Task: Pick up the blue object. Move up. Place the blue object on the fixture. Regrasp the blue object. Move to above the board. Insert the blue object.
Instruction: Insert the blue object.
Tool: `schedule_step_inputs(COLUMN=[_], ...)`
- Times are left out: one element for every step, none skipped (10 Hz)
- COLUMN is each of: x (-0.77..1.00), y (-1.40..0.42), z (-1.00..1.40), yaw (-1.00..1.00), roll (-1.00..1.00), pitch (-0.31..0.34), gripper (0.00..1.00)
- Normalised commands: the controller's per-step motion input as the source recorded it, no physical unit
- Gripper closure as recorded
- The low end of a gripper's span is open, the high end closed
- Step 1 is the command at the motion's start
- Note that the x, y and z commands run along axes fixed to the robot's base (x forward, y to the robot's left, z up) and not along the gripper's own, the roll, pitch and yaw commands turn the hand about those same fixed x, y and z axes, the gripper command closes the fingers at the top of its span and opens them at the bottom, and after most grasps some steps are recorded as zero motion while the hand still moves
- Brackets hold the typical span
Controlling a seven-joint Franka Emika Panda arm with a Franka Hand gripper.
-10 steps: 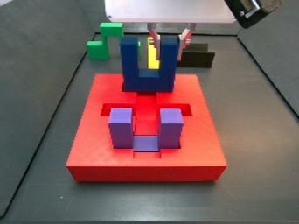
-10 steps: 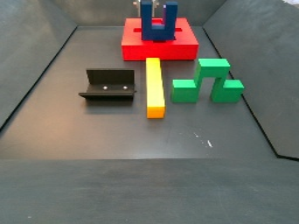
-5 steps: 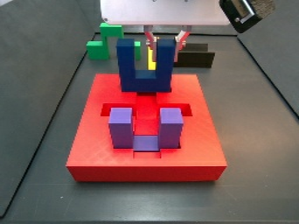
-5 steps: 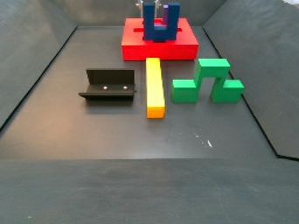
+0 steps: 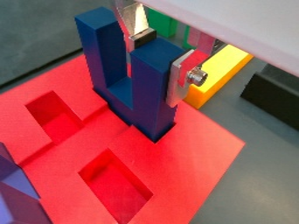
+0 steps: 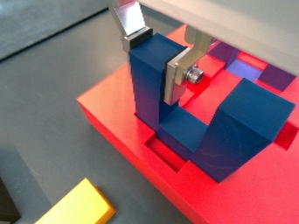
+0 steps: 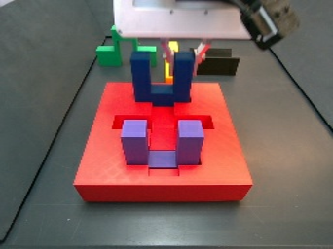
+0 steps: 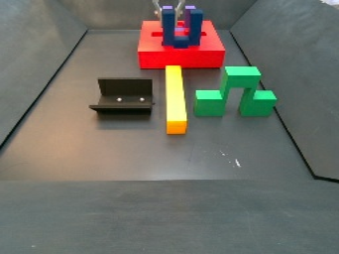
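Observation:
The blue object [image 7: 162, 78] stands upright on the far part of the red board [image 7: 224, 156], prongs up, with its base partly down in a cut-out. Both wrist views show the base [image 5: 149, 118] [image 6: 193, 144] only partly sunk below the red surface. My gripper [image 5: 160, 54] [image 6: 158, 51] is shut on one prong, a silver finger [image 5: 180, 77] flat on each side of it. In one side view the gripper [image 7: 186, 51] [image 8: 169, 10] hangs over the board's far end [image 8: 205, 52]. The black fixture [image 8: 122, 97] stands apart on the floor.
A purple U-shaped block [image 7: 160, 144] sits in the board's near cut-out. A yellow bar [image 8: 173, 97] lies on the floor beside the fixture, with green blocks [image 8: 239, 89] on its other side. Dark tray walls ring the floor.
The gripper has come down with the blue object, whose base has sunk partly into the board's cut-out. The grip on the prong is unchanged.

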Motion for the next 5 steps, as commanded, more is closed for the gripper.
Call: schedule_step_inputs(x=[0.0, 0.0, 0.0, 0.0, 0.0], y=[0.0, 0.0, -0.06, -0.08, -0.03], z=[-0.57, -0.68, -0.82, -0.84, 0.0], yaw=[-0.01, -0.02, -0.08, -0.1, 0.0], roll=[0.22, 0.21, 0.17, 0.14, 0.03], pitch=[0.0, -0.033, -0.093, -0.116, 0.0], gripper=[1.0, 1.0, 1.0, 1.0, 1.0])
